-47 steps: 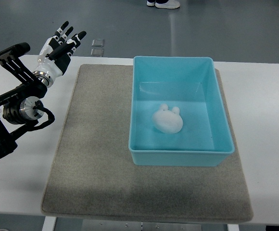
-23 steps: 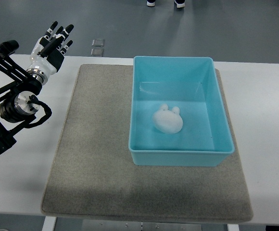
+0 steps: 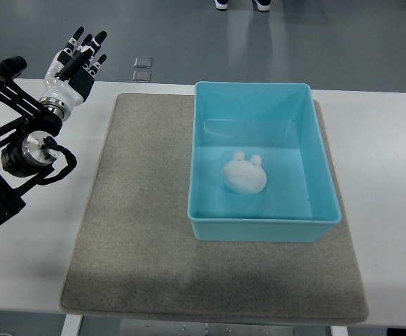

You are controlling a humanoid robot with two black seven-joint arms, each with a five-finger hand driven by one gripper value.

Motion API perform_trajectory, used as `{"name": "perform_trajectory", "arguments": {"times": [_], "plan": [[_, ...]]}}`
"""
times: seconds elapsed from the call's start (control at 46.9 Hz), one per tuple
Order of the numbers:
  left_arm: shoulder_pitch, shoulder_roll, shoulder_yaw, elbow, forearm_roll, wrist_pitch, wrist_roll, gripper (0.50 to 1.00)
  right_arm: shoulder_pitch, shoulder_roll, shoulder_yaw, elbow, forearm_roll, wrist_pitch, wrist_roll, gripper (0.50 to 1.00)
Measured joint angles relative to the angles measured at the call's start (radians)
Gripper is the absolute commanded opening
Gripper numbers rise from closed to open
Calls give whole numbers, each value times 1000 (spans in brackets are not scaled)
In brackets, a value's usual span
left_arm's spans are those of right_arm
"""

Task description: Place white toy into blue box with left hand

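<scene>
Mat (image 3: 140, 231) left of blue box (image 3: 262, 234) bare, open passage. Box walls block sideways entry; top open. Left hand (image 3: 70, 66) hangs off bench (image 3: 385, 210) far-left corner.

Smooth glossy plastic blue box (image 3: 322, 164), matt white toy (image 3: 243, 175), rough felt-like grey mat (image 3: 140, 231)

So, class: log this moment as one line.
white toy: inside blue box | left robot hand: open, empty, far left | right: unseen

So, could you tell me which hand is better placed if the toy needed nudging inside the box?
Probably the left: the left hand is the only one in view, open at the table's far left corner, though well away from the white toy in the blue box.
</scene>
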Motion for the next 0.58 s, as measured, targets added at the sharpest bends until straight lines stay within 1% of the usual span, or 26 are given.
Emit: {"name": "perform_trajectory", "arguments": {"times": [0.576], "plan": [[-9,7,-51,-14,-8,17,0,1000,0,0,2,0,0,5,0,936]]}}
